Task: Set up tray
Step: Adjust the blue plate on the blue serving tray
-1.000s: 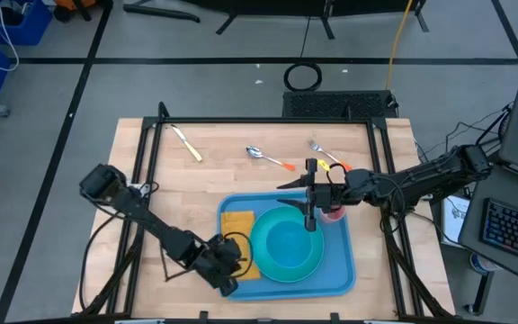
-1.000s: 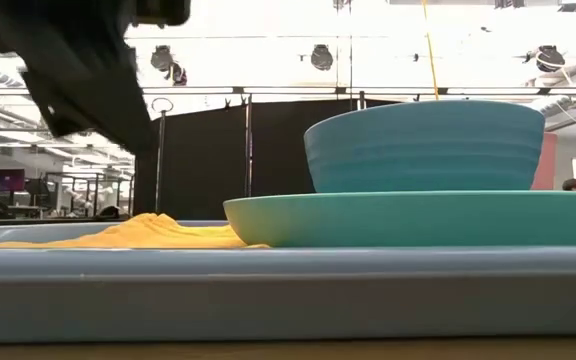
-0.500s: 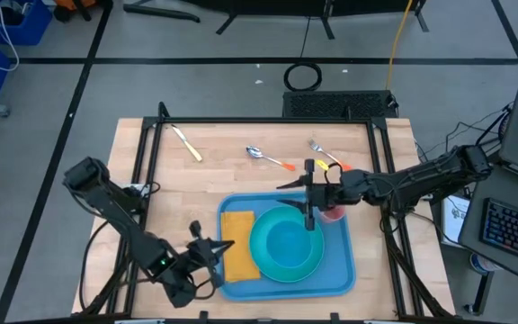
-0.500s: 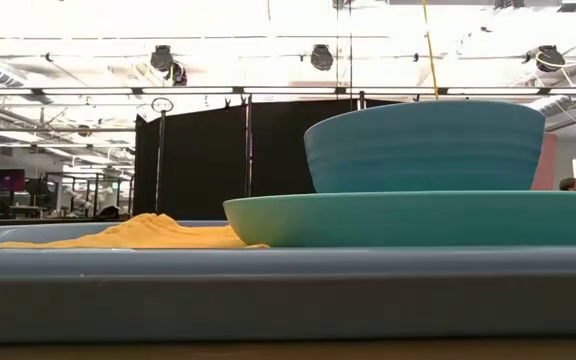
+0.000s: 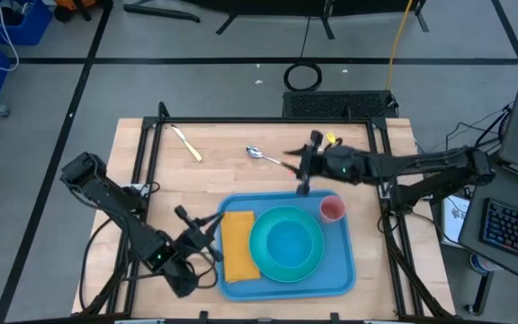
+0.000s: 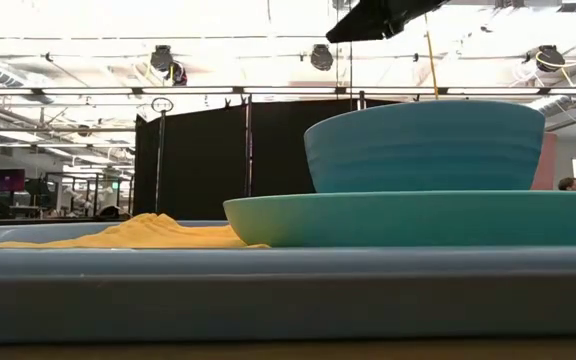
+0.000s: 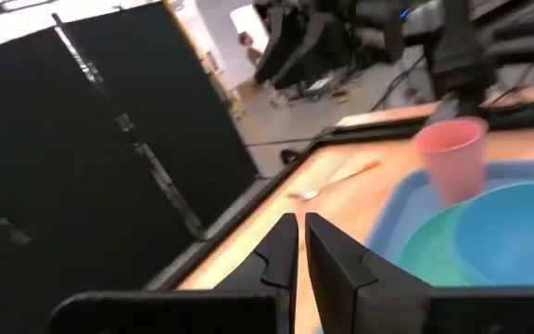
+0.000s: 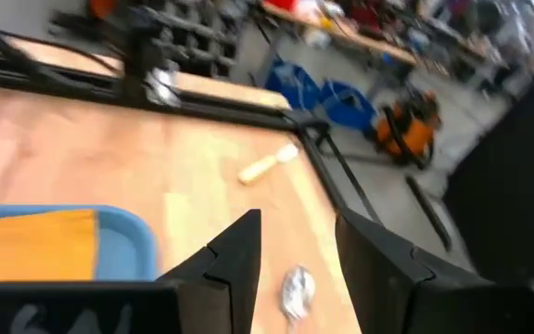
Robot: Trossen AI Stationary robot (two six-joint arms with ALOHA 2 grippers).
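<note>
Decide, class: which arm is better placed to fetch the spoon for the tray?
Right. Its end effector hangs open just beside the spoon behind the tray. The left end effector sits shut near the tray's left edge, farther away.

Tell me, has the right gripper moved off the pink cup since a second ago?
Yes. The right gripper has left the pink cup on the tray and moved toward the table's far edge, near the spoon, fingers open.

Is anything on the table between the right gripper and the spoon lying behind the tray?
Nothing visible. In the high view the right gripper, open, hangs over bare wood just beyond the tray's far rim, and the spoon lies close beside it toward the left arm's side. The right wrist view shows the spoon's bowl between the fingers, unobstructed.
</note>
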